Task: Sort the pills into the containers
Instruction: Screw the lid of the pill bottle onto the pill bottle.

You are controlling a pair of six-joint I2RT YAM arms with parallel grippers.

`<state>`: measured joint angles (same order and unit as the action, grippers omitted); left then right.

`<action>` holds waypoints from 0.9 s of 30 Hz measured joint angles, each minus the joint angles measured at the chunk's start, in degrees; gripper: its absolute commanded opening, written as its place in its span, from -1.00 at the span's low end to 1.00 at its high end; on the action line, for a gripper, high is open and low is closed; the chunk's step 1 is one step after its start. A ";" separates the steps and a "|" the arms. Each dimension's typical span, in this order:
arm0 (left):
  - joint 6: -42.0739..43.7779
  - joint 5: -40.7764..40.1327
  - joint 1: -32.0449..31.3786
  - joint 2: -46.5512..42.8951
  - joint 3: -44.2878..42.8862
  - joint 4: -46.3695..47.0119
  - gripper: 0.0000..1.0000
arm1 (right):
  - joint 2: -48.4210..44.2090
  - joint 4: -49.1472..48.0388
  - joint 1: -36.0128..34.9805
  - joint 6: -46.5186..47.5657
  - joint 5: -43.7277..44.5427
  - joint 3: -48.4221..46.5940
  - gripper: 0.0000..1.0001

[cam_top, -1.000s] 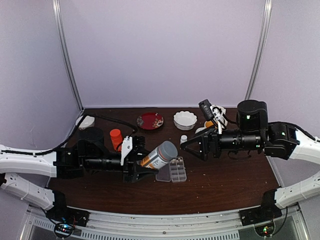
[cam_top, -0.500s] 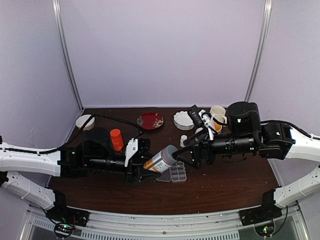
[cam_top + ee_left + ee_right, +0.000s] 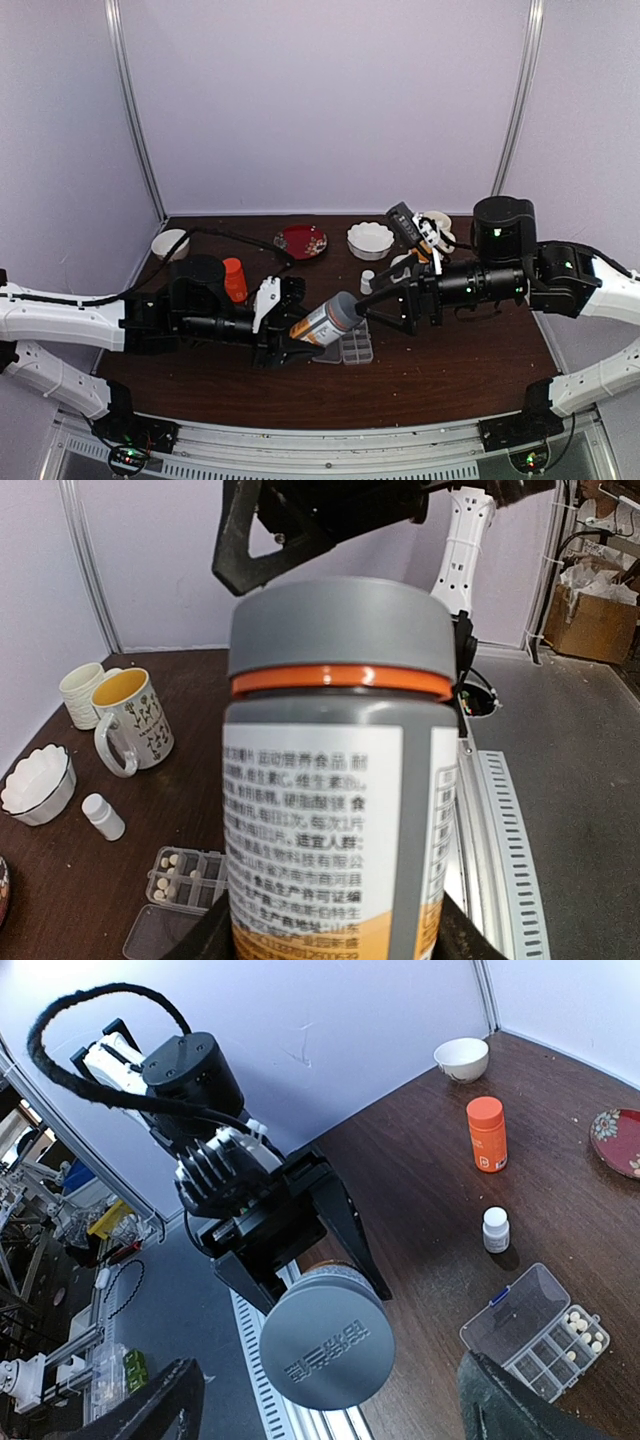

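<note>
My left gripper [image 3: 290, 335] is shut on a big pill bottle [image 3: 322, 322] with a grey cap [image 3: 340, 308], tilted toward the right. In the left wrist view the bottle [image 3: 335, 780] fills the frame between my fingers [image 3: 200, 940]. My right gripper [image 3: 385, 305] is open and faces the cap [image 3: 327, 1335] end-on, its fingers [image 3: 520, 1405] spread wider than the cap and not touching it. The clear pill box [image 3: 355, 345] lies open on the table just below the bottle. Small whitish pills [image 3: 585, 1330] sit in a few of its containers [image 3: 185, 875].
An orange bottle [image 3: 232, 278] and a small white bottle [image 3: 367, 281] stand behind the pill box. At the back are a red plate [image 3: 300, 241], a scalloped white bowl [image 3: 370, 240] and a plain white bowl [image 3: 170, 243]. Two mugs [image 3: 130, 720] stand behind the right arm.
My right gripper has moved left and down, closing in on the bottle's cap. My left arm has shifted the bottle slightly right and tilted it lower over the pill box.
</note>
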<state>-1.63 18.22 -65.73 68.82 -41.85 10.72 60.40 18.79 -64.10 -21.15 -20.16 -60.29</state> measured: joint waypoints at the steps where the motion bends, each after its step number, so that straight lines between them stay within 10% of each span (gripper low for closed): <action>1: 0.00 0.22 0.00 0.15 -0.07 -0.02 -1.00 | 0.04 0.42 0.24 0.28 -0.42 -0.07 0.80; 27: 0.39 10.43 0.00 4.72 -6.64 -5.20 -1.00 | 9.86 22.62 -1.42 28.52 -4.50 -12.96 0.54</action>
<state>-1.23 28.64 -65.73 73.54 -48.49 5.52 70.26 41.41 -65.52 7.38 -24.67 -73.25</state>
